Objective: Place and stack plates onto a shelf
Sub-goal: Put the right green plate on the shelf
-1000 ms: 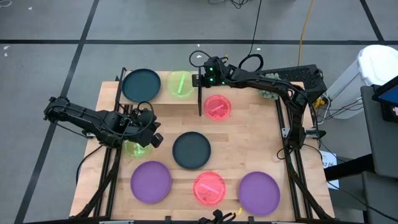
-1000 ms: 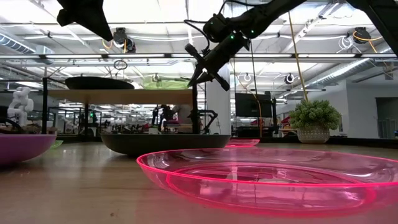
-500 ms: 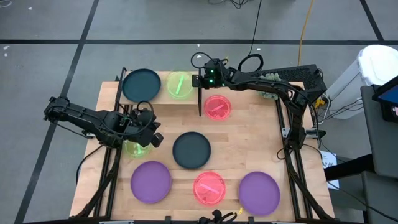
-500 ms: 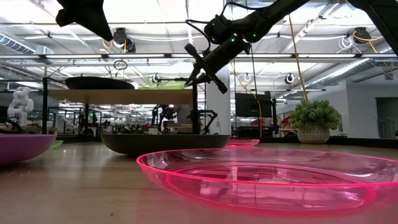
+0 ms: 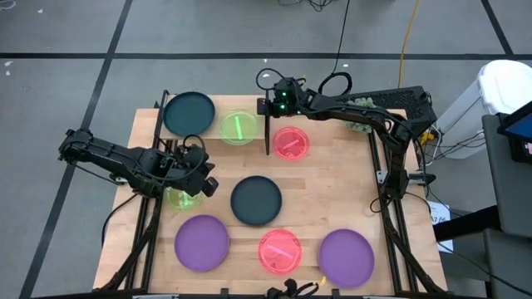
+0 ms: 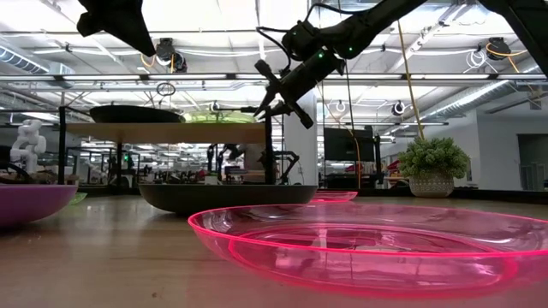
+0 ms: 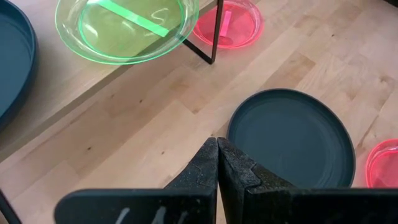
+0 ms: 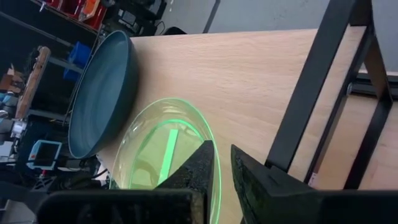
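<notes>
The shelf (image 5: 218, 104) stands at the table's far side. On it rest a dark teal plate (image 5: 189, 114) at the left and a translucent green plate (image 5: 238, 128) close to the board's near edge, which also shows in the right wrist view (image 8: 165, 155). My right gripper (image 5: 268, 106) hovers by the shelf's right end panel (image 8: 317, 81), its fingers a narrow gap apart, holding nothing. My left gripper (image 7: 217, 155) is shut and empty, raised above the table's left side over a second green plate (image 5: 179, 198).
On the table lie a pink plate (image 5: 291, 143) right of the shelf, a dark teal plate (image 5: 256, 200) in the middle, and two purple plates (image 5: 202, 242) (image 5: 346, 257) with a pink plate (image 5: 279, 251) between them along the near edge.
The green plate on the shelf has moved from the board's far part toward its near edge and has settled lower and flat. My right gripper has stayed at the right end panel.
</notes>
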You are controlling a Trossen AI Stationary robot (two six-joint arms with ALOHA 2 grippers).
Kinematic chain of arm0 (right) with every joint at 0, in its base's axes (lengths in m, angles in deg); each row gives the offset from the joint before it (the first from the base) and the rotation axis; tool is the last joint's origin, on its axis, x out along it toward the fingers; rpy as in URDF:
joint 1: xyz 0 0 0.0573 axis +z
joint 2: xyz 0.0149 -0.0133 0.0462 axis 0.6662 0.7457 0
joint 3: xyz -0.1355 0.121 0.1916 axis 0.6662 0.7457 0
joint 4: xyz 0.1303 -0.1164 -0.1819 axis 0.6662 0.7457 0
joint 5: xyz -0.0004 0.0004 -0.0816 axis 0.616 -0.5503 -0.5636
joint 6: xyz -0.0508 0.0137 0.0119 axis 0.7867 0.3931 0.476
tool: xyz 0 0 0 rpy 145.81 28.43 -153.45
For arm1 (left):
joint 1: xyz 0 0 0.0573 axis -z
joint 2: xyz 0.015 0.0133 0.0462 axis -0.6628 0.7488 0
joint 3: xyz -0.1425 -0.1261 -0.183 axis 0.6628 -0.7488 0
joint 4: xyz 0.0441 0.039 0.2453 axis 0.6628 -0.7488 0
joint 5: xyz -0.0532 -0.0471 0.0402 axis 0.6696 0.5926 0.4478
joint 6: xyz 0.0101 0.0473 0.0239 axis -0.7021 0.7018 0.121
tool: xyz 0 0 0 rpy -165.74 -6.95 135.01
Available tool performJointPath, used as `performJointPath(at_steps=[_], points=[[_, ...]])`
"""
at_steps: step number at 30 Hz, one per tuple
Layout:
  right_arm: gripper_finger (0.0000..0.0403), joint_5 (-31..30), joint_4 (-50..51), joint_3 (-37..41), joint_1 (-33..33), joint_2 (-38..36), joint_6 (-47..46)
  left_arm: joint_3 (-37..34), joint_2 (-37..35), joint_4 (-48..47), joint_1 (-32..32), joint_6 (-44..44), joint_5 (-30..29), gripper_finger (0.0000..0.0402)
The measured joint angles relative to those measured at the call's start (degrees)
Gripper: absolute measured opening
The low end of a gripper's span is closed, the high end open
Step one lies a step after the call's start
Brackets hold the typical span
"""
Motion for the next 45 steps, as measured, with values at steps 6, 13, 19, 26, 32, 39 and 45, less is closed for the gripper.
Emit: performJointPath(at_steps=[6, 13, 19, 26, 32, 39, 45], points=[[0.0043, 0.09, 0.32, 0.15, -0.06, -3.19, 4.76, 0.01, 0.12, -0.08, -0.46, 2.55, -3.43, 0.0003], [0.0043, 0.24, 5.15, 0.11, -0.06, -10.53, 14.61, -1.62, 0.26, 3.46, -6.47, 15.8, -4.05, 0.0003], [0.0043, 0.27, 10.12, 0.02, -0.06, -16.21, 22.75, -8.87, 0.28, 18.37, -11.16, 34.6, -0.59, 0.0003], [0.0043, 0.26, 15.92, 0.36, -0.04, -20.76, 27.72, -16.66, 0.28, 36.75, -15.21, 48.0, 4.33, 0.0003], [0.0043, 0.24, 16.01, 3.81, -0.06, -24.1, 28.03, -20.39, 0.28, 39.4, -19.75, 51.53, 4.97, 0.0003], [0.0043, 0.23, 16.0, 8.82, -0.08, -27.01, 27.4, -22.4, 0.28, 41.23, -23.66, 56.3, 6.71, 0.0003], [0.0043, 0.23, 15.68, 11.88, -0.08, -28.88, 26.54, -22.38, 0.41, 44.6, -26.52, 56.83, 9.07, 0.0003]])
